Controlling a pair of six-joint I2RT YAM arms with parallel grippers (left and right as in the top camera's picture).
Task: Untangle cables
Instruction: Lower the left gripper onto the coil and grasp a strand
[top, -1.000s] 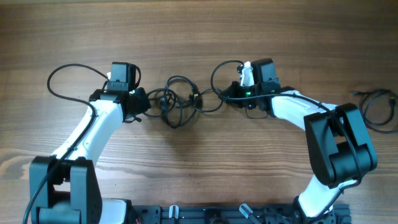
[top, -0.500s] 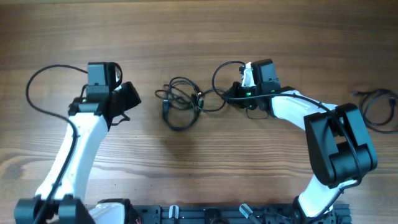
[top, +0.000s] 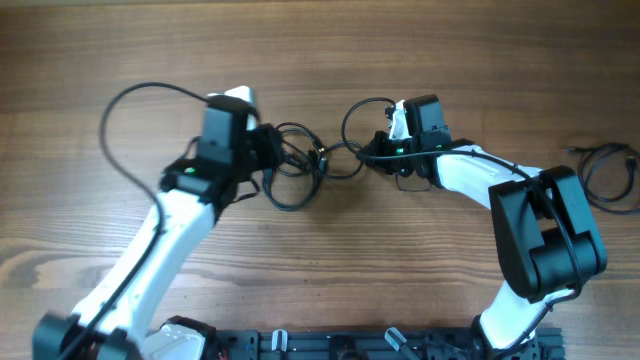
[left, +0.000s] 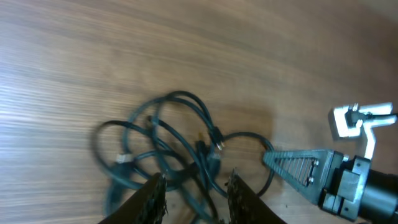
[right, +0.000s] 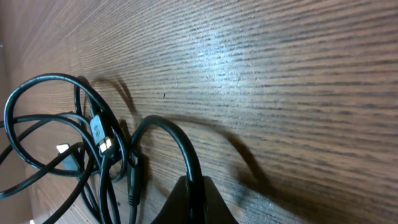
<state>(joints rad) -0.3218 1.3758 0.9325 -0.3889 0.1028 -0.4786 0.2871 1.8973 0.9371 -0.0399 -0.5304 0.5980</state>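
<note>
So the left arm just did a quick out-and-back. A second ago its gripper sat at the left edge of the tangle. Half a second ago it had swung well clear to the left. Now the left gripper (top: 266, 158) is back over the left side of the cables (top: 297, 165).

The bundle itself is in pretty much the same spot on the bench (top: 320, 60) and looks just as looped as before. My read is that the first go freed nothing and this is a fresh approach for a better hold.

Pose-wise, the left arm stretches diagonally up to the tangle, with the wrist over its left edge and pointing across toward the other arm. From the left wrist camera the fingers are spread apart, a few strands run between them, and nothing is pinched yet.

The right arm hasn't budged. The right gripper (top: 375, 150) sits just right of the tangle, clamped on one strand that arcs out of it. Its own camera shows the cord running straight into the closed tips, with a small plug end (right: 101, 135) further into the knot.

So one end is anchored, and I reckon the other side is about to get pulled.
</note>
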